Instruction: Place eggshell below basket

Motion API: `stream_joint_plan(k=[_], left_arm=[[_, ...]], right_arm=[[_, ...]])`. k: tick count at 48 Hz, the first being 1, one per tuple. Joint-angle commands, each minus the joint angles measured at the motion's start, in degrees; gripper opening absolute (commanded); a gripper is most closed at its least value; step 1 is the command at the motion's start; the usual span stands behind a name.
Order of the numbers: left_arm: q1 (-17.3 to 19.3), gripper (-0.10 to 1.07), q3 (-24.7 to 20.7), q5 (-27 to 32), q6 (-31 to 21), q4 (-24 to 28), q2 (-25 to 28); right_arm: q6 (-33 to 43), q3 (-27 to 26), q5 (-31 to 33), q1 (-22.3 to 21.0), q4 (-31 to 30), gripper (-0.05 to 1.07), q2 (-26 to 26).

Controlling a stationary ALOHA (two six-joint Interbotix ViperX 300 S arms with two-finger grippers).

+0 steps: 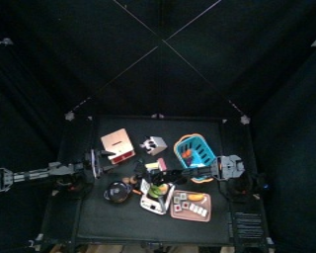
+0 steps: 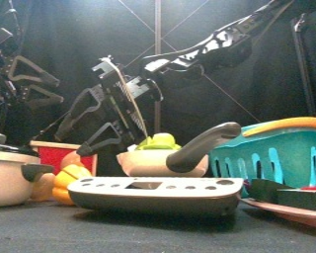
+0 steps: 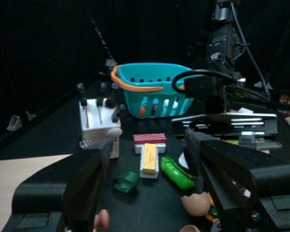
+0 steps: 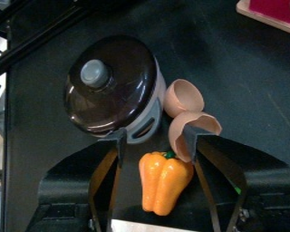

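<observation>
My right pincer (image 4: 159, 154) wide open over the orange pepper (image 4: 161, 181), eggshell (image 4: 188, 116) beside the pot (image 4: 111, 86) (lid on), blue basket (image 1: 196, 150) middle right, left pincer (image 3: 148, 195) open.

Pen dim overall, black curtains swallowing light. Top view: table small at lower centre, lit from above, surroundings near black. Front view: toy stove at lower centre soft, close to lens; basket (image 2: 273, 158) at right bright, saturated. Left wrist view: own jaws at bottom edge blurred, dark. Right wrist view: glare on pot lid (image 4: 111, 82) at upper left; orange pepper (image 4: 163, 181) vivid, sharp.
</observation>
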Motion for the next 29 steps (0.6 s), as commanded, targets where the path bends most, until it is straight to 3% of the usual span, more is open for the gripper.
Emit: stream_joint_plan(k=[1, 29], left_arm=[[0.2, 0.99, -0.8, -0.2, 0.0, -0.1, 0.4], [0.3, 0.99, -0.7, 0.4, 0.0, -0.1, 0.4]], right_arm=[[-0.2, -1.7, 1.3, 0.5, 0.0, 0.88, -1.4], [-0.6, -6.2, 12.0, 3.3, -3.8, 0.88, -0.3]])
